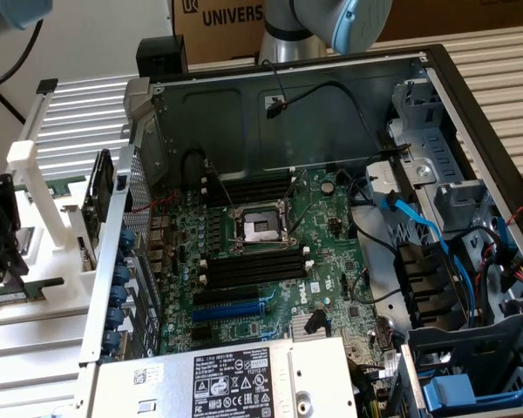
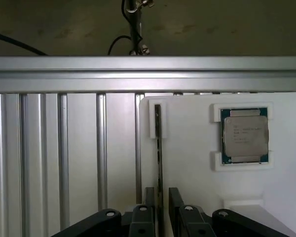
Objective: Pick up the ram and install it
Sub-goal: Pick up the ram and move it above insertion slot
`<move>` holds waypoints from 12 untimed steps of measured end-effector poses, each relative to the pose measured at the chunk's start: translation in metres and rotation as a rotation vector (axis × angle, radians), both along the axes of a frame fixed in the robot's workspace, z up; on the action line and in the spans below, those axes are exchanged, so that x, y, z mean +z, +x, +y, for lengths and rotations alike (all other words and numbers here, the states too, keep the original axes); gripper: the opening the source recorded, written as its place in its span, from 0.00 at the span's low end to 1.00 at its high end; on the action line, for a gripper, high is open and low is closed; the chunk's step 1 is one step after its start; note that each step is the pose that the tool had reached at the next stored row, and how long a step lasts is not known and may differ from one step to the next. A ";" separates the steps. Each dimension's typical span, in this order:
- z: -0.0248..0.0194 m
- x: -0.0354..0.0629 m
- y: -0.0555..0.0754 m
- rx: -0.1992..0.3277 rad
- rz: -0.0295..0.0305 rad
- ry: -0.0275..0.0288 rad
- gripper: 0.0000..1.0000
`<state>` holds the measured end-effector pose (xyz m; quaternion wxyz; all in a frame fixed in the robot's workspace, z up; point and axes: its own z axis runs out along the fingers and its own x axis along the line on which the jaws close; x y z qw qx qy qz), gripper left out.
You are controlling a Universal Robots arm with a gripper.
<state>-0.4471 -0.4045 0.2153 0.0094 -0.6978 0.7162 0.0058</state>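
The jaws are standing apart, the black gripper (image 2: 160, 197) straddling the long, narrow, flat ram stick (image 2: 159, 148). The ram is sitting on its dark thin edge in the white plastic holder (image 2: 187, 163), near the square silver-topped processor chip (image 2: 245, 136). Judging by this, the pick-up is under way, with nothing clamped yet. Gripping is calling for pads square on the board's flat faces.
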 end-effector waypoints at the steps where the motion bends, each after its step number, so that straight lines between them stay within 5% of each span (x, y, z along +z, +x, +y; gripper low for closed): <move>1: 0.0000 -0.0006 0.001 0.000 -0.0003 0.0000 0.26; 12: 0.0005 -0.0075 0.003 0.003 -0.0027 0.0001 0.26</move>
